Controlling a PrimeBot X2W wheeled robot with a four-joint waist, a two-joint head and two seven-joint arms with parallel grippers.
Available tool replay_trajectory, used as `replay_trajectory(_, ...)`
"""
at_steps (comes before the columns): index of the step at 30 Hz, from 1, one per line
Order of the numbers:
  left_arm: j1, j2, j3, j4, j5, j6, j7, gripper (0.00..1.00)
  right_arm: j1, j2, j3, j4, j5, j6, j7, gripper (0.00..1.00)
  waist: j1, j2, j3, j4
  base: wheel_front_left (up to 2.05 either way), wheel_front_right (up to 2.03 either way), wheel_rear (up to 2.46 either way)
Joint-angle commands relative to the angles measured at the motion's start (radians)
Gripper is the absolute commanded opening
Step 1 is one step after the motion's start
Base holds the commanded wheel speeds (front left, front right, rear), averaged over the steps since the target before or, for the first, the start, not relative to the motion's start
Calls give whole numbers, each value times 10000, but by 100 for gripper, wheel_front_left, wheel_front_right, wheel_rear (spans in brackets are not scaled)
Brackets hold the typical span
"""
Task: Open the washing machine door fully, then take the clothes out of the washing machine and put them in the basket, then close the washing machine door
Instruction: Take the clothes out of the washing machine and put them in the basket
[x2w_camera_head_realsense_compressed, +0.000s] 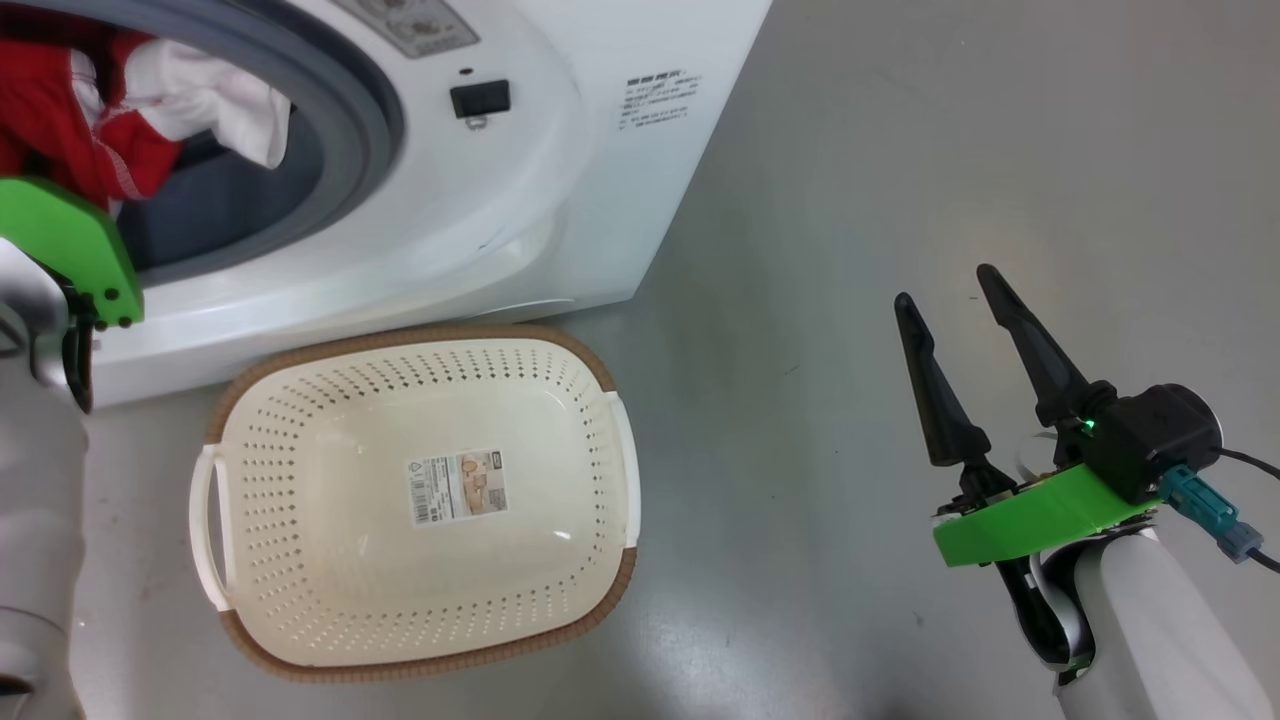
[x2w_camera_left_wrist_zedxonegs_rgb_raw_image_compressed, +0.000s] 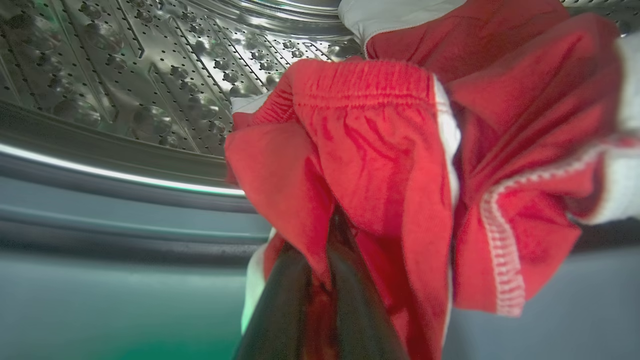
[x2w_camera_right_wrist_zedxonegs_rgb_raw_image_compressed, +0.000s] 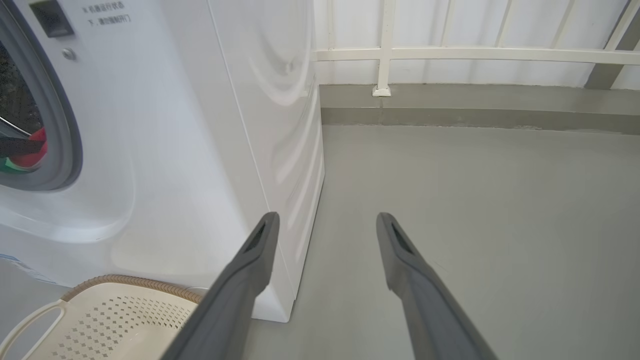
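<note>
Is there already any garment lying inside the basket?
No, the basket has just its sticker on the bottom, and the clothes are up at the washing machine opening.

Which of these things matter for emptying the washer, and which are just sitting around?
For the job:
- washing machine
- clothes, red and white, pinched by the left gripper at the drum
- basket, empty

Just there:
- railing along the wall
- sticker inside the basket
- right gripper, open, holding nothing

The clothes (x2w_camera_left_wrist_zedxonegs_rgb_raw_image_compressed: 380, 165) are bright red with white trim. The basket (x2w_camera_head_realsense_compressed: 300, 430) is cream, perforated, brown-rimmed; the washing machine (x2w_camera_head_realsense_compressed: 600, 200) white.
</note>
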Motion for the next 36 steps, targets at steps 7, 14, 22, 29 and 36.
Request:
replay_trajectory(7,91,548,145,-137,-156,86,-898,0,-6,36,183,-139,109,48,-63,100,0,-1,-114,-23,0,0,0)
replay_trajectory(14,671,490,339,-259,-513,-19,-1885,0,79,41,48,-61,114,48,-63,100,0,-1,-457,58,0,0,0)
replay_trajectory(22,1605,281,655,-1269,-968,-301,-2196,0,254,49,-104,57,25,48,-63,100,0,-1,-992,301,0,0,0)
replay_trajectory(29,2940,-62,1035,-3736,-1146,-423,-2204,0,481,87,-216,169,-120,48,-63,100,0,-1,-1517,561,0,0,0)
replay_trajectory(36,4113,-461,1234,-5331,-1214,-579,-2205,0,774,91,-404,214,-190,48,-63,100,0,-1,-2107,809,0,0,0)
